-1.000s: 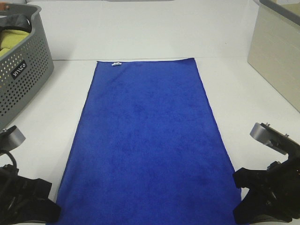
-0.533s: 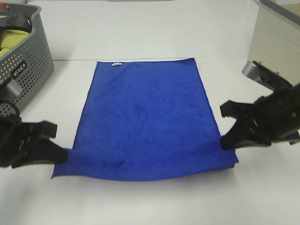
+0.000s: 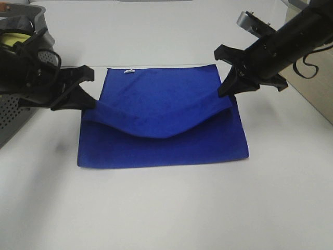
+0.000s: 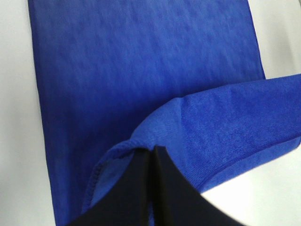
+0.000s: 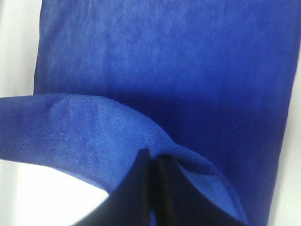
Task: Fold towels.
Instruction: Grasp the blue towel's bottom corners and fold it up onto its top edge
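Towel (image 3: 161,151), blue, lies on the table (image 3: 166,208), its near half folded over toward the far edge, sagging between lifted corners. Left fingers (image 3: 76,98) clamp the left corner, right fingers (image 3: 232,83) the right.

Left wrist view: fingers (image 4: 136,197) pressed together on a hem.

Right wrist view: fingers (image 5: 136,197) likewise pinching towel cloth.

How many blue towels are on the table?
1. The blue towel lies in the middle, one edge held up by the left gripper and right gripper. The basket at left may hide others.
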Controlling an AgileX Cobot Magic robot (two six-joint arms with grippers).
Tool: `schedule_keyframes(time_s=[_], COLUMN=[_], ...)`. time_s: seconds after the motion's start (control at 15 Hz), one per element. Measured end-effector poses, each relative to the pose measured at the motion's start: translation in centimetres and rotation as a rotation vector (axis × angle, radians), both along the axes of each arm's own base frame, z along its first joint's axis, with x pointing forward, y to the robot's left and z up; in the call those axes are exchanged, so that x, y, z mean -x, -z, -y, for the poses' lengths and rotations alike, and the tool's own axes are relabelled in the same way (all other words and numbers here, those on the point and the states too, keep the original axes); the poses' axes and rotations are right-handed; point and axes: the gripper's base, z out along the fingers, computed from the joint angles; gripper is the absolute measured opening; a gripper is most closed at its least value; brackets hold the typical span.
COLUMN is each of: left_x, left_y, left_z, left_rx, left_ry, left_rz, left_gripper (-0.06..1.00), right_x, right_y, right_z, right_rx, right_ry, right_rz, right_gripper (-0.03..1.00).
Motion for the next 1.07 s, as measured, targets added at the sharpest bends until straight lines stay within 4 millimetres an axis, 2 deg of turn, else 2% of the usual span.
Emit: schedule_keyframes(time_s=[0.27, 0.47, 0.6, 0.73, 0.8, 1.07], left_x=[-6.5, -10.3, -12.8, -14.6, -15.3, -17.4], left_y=[-0.2, -0.7, -1.1, -0.4, 0.6, 3.8], left_z=[0.9, 1.1, 1.1, 1.1, 1.1, 0.4], left_rx=[-0.007, -0.035, -0.066, -0.097, -0.118, -0.193], left_ry=[-0.040, -0.078, -0.101, -0.115, -0.129, -0.218], left_rz=[0.107, 0.213, 0.296, 0.337, 0.344, 0.386], left_gripper=[0.00, 0.00, 0.00, 0.00, 0.00, 0.00], right_x=[-7.1, -11.0, -13.6, -15.1, -15.8, -17.1], right_y=[-0.4, -0.4, 0.3, 1.6, 2.5, 6.7], right_z=[0.2, 0.8, 1.6, 2.0, 2.0, 2.3], right_rx=[0.007, 0.002, -0.004, -0.003, -0.001, 0.017], right_ry=[-0.004, 0.014, 0.045, 0.061, 0.071, 0.125], right_rz=[0.062, 0.122, 0.168, 0.195, 0.206, 0.218], right_gripper=[0.00, 0.00, 0.00, 0.00, 0.00, 0.00])
